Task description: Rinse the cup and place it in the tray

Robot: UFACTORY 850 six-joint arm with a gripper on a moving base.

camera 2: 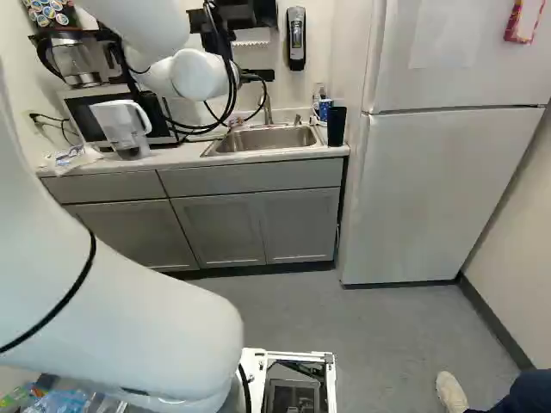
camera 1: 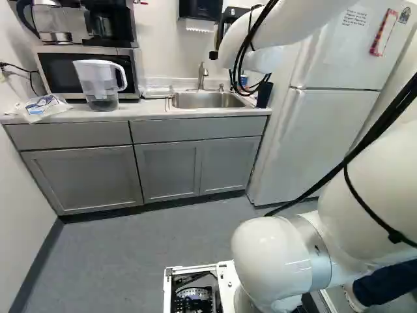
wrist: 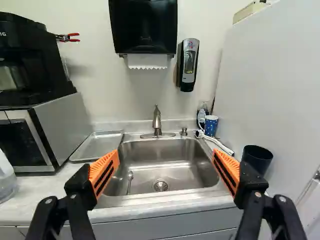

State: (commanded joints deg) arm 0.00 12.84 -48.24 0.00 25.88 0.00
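My gripper (camera 2: 232, 48) faces the sink (wrist: 150, 195), fingers spread wide, nothing grasped.
From it, I see the spotted blue cup (wrist: 211, 126) at one o'clock beside the sink, a dark cup (wrist: 257, 159) at two, nearer me, and the metal tray (wrist: 102, 145) at eleven, on the counter (wrist: 42, 192) left of the basin.

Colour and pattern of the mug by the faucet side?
Blue with small white spots, the mug; wrist view.
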